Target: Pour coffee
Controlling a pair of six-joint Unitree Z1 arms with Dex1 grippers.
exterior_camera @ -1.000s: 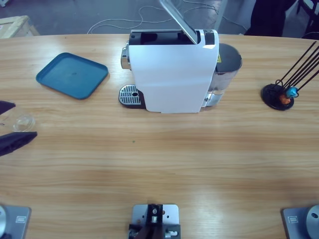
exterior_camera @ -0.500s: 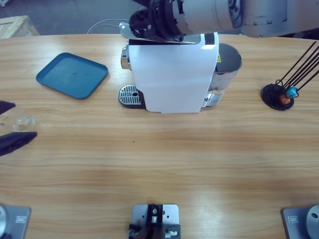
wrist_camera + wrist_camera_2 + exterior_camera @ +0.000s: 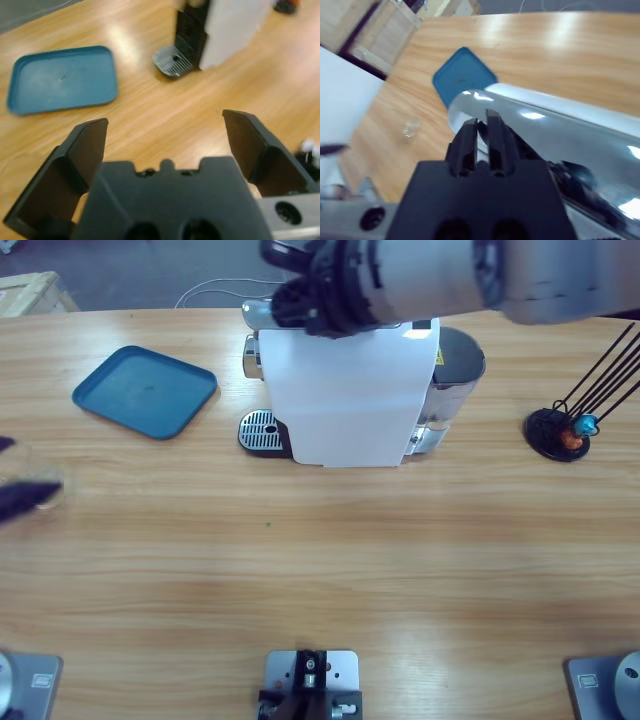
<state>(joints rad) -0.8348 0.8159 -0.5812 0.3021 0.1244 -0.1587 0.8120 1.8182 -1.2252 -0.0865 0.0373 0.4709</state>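
Note:
The white coffee machine stands at the back middle of the table, with its drip tray on its left side. My right gripper is over the machine's top, shut, lying on the silver lever, which is down. A small clear glass cup stands on the table at the far left; no coffee shows in it. My left gripper is at the left table edge beside the cup, jaws wide open with nothing between them.
A blue tray lies left of the machine, also in the left wrist view. A black capsule stand with a blue capsule is at the far right. A wooden crate sits beyond the back left corner.
The right arm came in over the machine and the raised silver lever went down. The left gripper shifted at the left edge and shows blurred by the cup.

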